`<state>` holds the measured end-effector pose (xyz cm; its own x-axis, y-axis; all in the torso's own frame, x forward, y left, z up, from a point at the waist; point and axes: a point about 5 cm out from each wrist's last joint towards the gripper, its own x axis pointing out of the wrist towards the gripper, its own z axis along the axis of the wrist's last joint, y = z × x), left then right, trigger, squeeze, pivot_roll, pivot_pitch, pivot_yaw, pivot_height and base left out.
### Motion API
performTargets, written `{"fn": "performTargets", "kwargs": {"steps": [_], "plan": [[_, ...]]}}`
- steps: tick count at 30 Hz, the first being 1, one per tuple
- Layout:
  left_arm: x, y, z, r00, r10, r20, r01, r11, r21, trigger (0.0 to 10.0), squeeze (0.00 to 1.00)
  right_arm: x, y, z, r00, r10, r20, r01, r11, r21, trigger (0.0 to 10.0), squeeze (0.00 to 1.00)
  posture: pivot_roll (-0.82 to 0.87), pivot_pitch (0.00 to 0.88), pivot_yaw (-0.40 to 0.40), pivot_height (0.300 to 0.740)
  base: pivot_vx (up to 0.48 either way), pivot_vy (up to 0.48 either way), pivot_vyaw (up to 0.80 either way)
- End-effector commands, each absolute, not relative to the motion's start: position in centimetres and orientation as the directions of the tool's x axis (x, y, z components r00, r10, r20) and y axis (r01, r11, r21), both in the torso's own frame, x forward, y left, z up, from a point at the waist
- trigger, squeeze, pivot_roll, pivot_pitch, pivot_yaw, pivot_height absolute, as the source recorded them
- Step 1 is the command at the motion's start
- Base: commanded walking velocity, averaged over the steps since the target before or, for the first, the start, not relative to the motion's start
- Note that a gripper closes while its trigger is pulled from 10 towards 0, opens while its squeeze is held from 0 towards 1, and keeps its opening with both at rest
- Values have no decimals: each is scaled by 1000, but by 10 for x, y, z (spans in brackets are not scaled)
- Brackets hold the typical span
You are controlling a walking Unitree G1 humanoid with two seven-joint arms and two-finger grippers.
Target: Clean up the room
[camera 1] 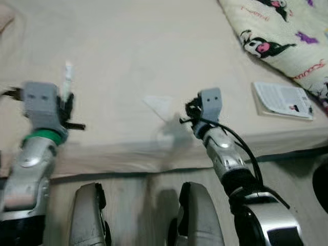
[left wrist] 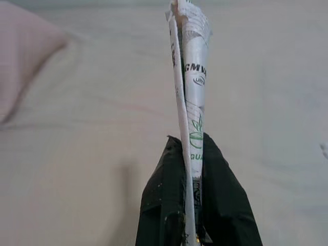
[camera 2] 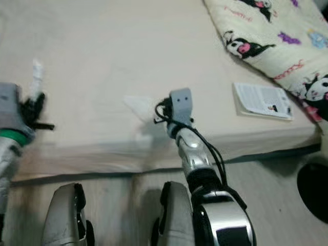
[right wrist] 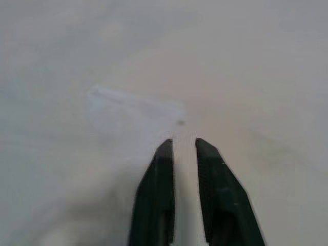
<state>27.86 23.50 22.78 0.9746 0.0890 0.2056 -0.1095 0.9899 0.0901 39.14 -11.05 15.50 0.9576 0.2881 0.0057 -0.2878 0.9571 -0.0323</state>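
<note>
1. Up at the left of the left eye view, the left gripper (camera 1: pixel 65 105) is clamped on a thin white wrapper (camera 1: pixel 67 77) that stands upright above its black fingers.
2. Seen from the left wrist view, that wrapper (left wrist: pixel 190 92) is a flattened, crinkled paper sleeve with green and dark print, pinched between the two fingers (left wrist: pixel 225 200); a pale pink soft shape (left wrist: pixel 25 56) lies at the upper left of that frame.
3. Near the frame centre, the right gripper (camera 2: pixel 163 110) hovers over the bed (camera 1: pixel 143 46); the right wrist view shows its fingers (right wrist: pixel 154 200) nearly together with a narrow gap and nothing between them.
4. Just ahead of those tips lies a flat, translucent, roughly triangular plastic scrap (camera 1: pixel 160 104) on the smooth beige sheet.
5. At the upper right sits a cream fleece blanket (camera 1: pixel 287 36) with cartoon prints, and below it a white printed booklet (camera 1: pixel 282 100) near the bed edge.
6. Below the mattress, pale wood-look floor (camera 2: pixel 271 174) shows.
</note>
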Motion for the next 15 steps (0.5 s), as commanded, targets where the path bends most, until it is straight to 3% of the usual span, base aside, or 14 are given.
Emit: {"fn": "performTargets", "kwargs": {"steps": [1, 14, 15], "plan": [[257, 240, 239, 971, 116, 208, -140, 985, 103, 10000, 0, 392, -112, 145, 963, 265, -45, -263, 964, 36, 10000, 1000, 381, 368, -86, 543, 0, 0, 0], [224, 250, 264, 961, 190, 199, -221, 964, 147, 10000, 0, 394, -104, 146, 956, 284, -73, -279, 958, 69, 10000, 1000, 473, 423, -76, 543, 0, 0, 0], [217, 250, 265, 962, 202, 183, -231, 961, 153, 10000, 0, 393, -104, 136, 950, 275, -150, -270, 961, 52, 10000, 0, 504, 445, -62, 543, 0, 0, 0]]}}
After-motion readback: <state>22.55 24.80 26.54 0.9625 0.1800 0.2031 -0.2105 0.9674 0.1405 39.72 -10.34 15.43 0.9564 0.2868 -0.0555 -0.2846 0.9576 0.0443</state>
